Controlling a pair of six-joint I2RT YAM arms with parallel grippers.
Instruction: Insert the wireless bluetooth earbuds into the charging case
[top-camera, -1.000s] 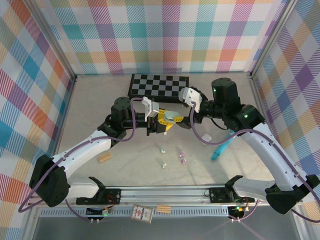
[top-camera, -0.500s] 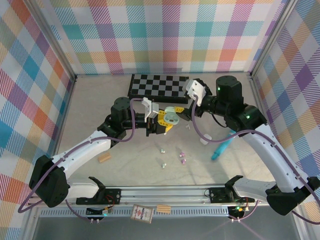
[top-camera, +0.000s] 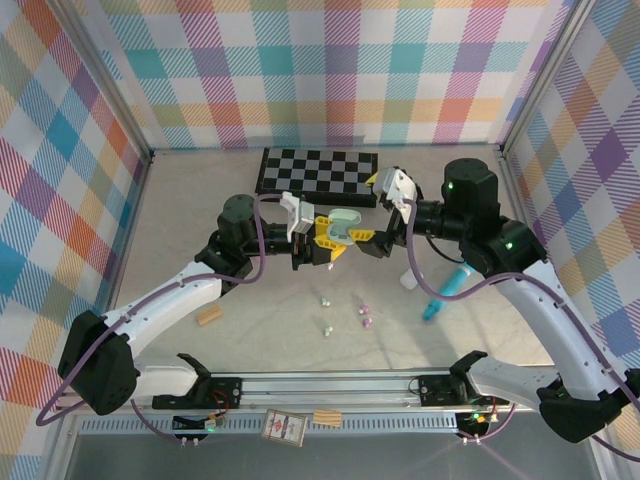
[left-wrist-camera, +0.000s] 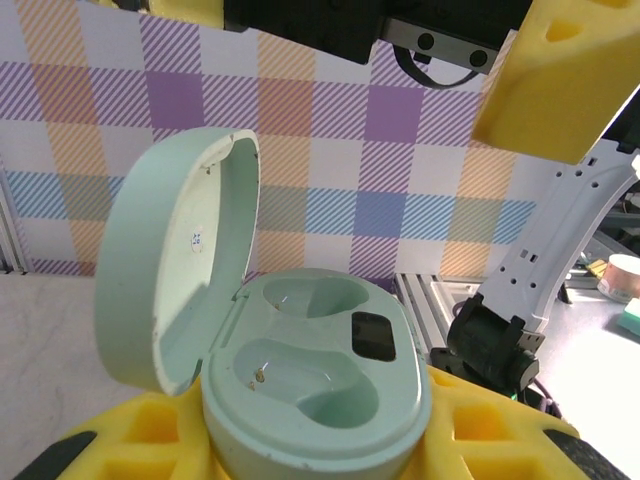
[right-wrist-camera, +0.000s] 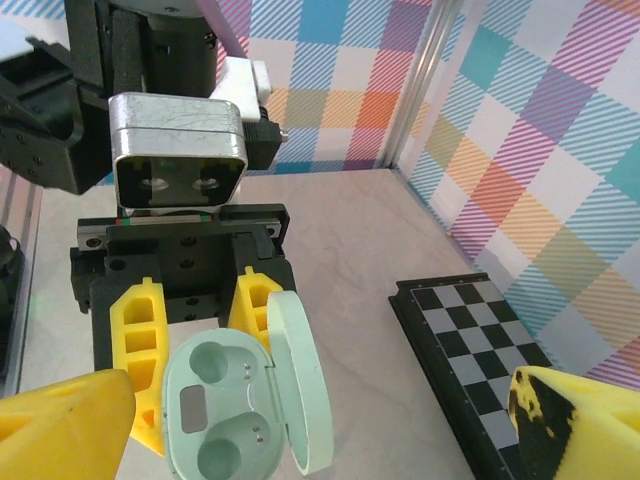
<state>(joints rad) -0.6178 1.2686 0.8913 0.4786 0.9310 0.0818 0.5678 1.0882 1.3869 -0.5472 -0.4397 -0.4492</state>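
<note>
Case (right-wrist-camera: 225, 400) — sockets toward right hand (right-wrist-camera: 320, 425)

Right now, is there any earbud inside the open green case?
No, both hollows of the open case are empty in the left wrist view.

I see a checkerboard (top-camera: 318, 172) lying flat at the far side of the table (top-camera: 180, 210), close to the back plaid wall (top-camera: 330, 70). A teal stick (top-camera: 445, 295) lies on the right and a tan block (top-camera: 210, 315) on the left, well apart. A card (top-camera: 283, 428) sits on the front rail.
</note>
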